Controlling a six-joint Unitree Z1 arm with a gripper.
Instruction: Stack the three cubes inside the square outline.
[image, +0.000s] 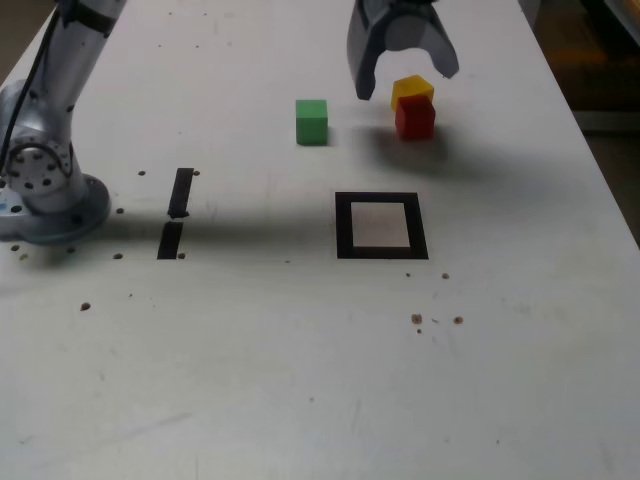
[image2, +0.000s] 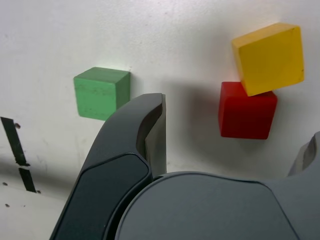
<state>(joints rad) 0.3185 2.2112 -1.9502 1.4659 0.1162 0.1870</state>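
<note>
A yellow cube (image: 413, 89) (image2: 270, 57) rests right behind a red cube (image: 415, 120) (image2: 247, 112), turned a little askew to it. This pair stands on the white table beyond the square outline (image: 381, 225), outside it. My gripper (image: 406, 76) (image2: 235, 125) hangs open just above the pair, its fingers (image2: 150, 130) spread wide on either side and touching nothing. A green cube (image: 312, 121) (image2: 101, 92) stands alone on the table, toward the exterior view's left of the pair. The outline's white centre holds nothing.
Two short black strips (image: 176, 212) lie on the table at the exterior view's left, near the arm's base (image: 45, 195). Small dark specks dot the tabletop. The table's edge runs along the exterior view's right.
</note>
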